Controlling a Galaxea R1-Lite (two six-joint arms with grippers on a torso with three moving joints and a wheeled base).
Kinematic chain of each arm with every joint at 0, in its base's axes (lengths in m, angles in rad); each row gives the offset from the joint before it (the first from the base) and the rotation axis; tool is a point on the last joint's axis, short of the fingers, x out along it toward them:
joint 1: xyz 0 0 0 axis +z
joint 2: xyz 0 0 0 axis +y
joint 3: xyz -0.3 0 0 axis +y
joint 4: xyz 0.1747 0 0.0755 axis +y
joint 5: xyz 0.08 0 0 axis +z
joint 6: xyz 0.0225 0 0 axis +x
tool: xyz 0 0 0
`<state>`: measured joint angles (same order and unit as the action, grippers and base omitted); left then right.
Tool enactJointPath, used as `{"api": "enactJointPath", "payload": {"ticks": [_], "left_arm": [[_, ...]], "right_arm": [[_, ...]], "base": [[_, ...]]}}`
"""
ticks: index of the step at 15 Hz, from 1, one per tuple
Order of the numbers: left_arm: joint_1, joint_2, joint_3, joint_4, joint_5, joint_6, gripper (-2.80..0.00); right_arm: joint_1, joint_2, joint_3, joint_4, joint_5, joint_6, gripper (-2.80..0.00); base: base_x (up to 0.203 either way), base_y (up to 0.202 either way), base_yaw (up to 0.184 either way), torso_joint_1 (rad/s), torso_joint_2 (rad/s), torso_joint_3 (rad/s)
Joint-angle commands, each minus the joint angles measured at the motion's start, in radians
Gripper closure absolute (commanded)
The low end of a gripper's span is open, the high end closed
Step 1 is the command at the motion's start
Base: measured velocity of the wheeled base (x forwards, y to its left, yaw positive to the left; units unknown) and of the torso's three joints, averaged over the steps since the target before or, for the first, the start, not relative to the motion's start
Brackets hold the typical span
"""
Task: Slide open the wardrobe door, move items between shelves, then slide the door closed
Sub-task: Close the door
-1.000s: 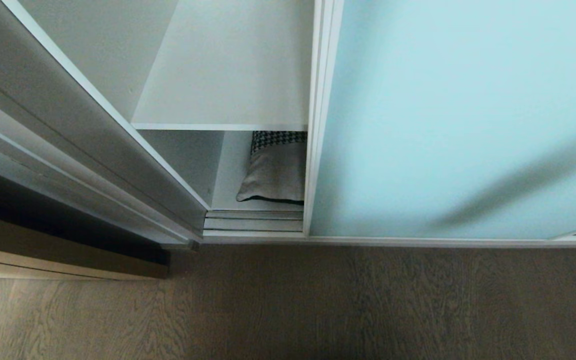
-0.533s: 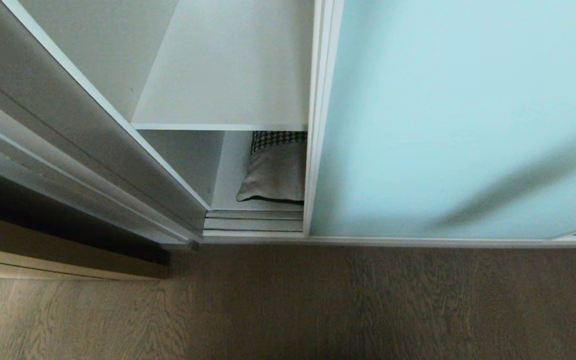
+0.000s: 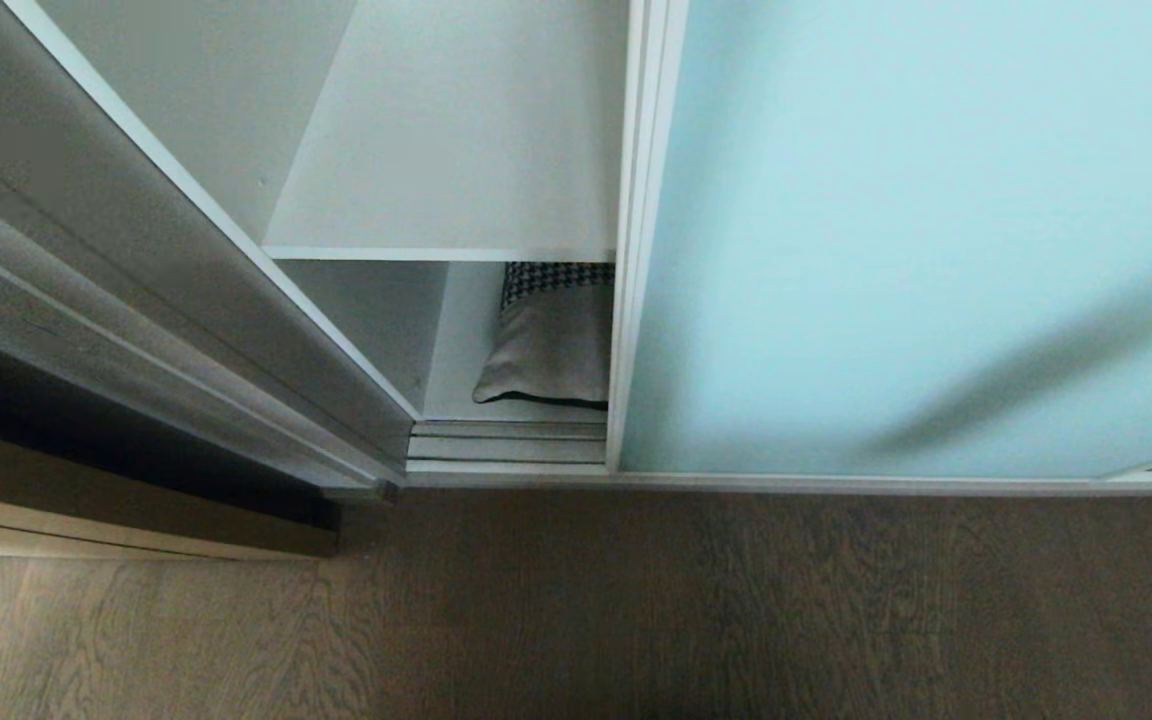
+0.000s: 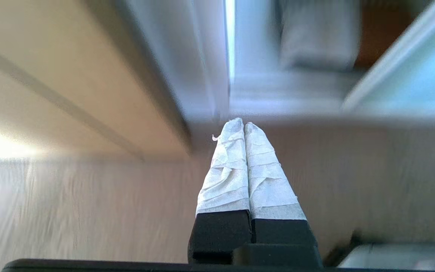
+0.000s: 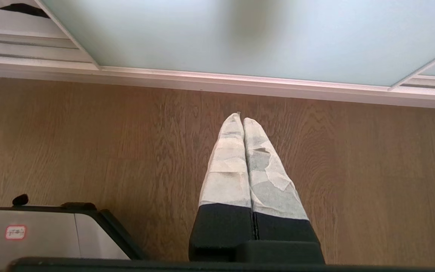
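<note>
So the sliding wardrobe door is only partway open, leaving a narrow gap on its left. Through it you can see the cushion sitting on the lower shelf, under the bare upper shelf. Nothing looks moved yet, so shifting it and closing up are still to do. The left gripper is pinched tight and empty, pointing at the gap near the floor track. The right gripper is clamped too, over the wood floor. The gap looks too tight for the cushion, I'd say.
</note>
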<state>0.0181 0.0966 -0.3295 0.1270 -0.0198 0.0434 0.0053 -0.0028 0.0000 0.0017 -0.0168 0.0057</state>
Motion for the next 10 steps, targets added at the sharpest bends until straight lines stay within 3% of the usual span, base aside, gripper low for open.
{"api": "enactJointPath", "payload": {"ticks": [1,4,8,10], "left_arm": [[0.000,0.201,-0.173,0.001,-0.019,-0.011,0.00],[0.000,0.470,-0.402,0.002,-0.113,-0.053,0.00],[-0.002,0.800,-0.802,0.023,-0.351,-0.169,0.00],[-0.006,0.922,-0.933,0.040,-0.495,-0.240,0.00]], "right_arm": [[0.001,0.000,0.002,0.000,0.000,0.000,0.00],[0.001,0.000,0.001,0.000,0.000,0.000,0.00],[0.001,0.000,0.002,0.000,0.000,0.000,0.00],[0.001,0.000,0.002,0.000,0.000,0.000,0.00]], "base": [[0.000,0.000,0.000,0.000,0.00,0.000],[0.000,0.000,0.000,0.000,0.00,0.000],[0.000,0.000,0.000,0.000,0.00,0.000],[0.000,0.000,0.000,0.000,0.00,0.000]]}}
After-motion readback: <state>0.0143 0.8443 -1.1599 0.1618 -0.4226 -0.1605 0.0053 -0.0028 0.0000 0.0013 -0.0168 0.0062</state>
